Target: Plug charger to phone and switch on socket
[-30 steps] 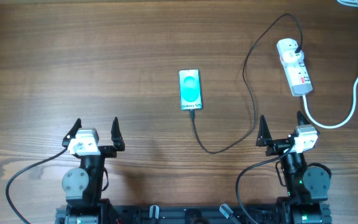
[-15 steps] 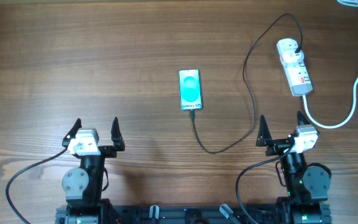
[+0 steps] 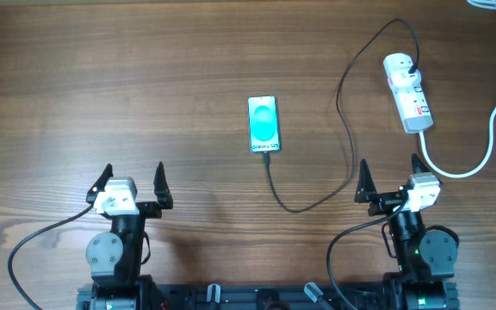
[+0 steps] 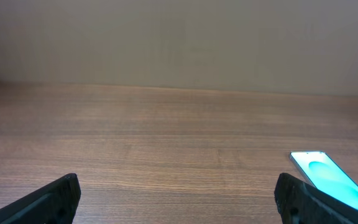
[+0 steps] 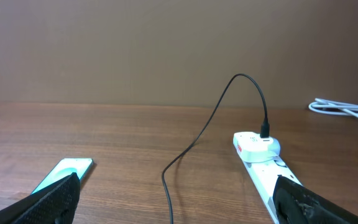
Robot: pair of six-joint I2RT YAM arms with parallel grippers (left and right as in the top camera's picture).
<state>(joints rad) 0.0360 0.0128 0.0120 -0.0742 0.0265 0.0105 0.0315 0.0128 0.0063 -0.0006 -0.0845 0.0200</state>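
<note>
The phone (image 3: 263, 124) lies flat mid-table with its cyan screen up; it also shows at the right edge of the left wrist view (image 4: 331, 186) and at the left of the right wrist view (image 5: 64, 174). The black charger cable (image 3: 351, 155) runs from the phone's near edge in a loop to a white adapter on the socket (image 3: 409, 103), a white strip at the right rear. I cannot tell whether its end is seated in the phone. My left gripper (image 3: 132, 172) and right gripper (image 3: 389, 165) stand open near the front edge, both empty.
A thick white cord (image 3: 480, 164) curves from the socket's near end off to the right rear, and shows far right in the right wrist view (image 5: 347, 111). The charger cable (image 5: 185, 155) crosses the wood in front of my right gripper. A plain wall backs the table.
</note>
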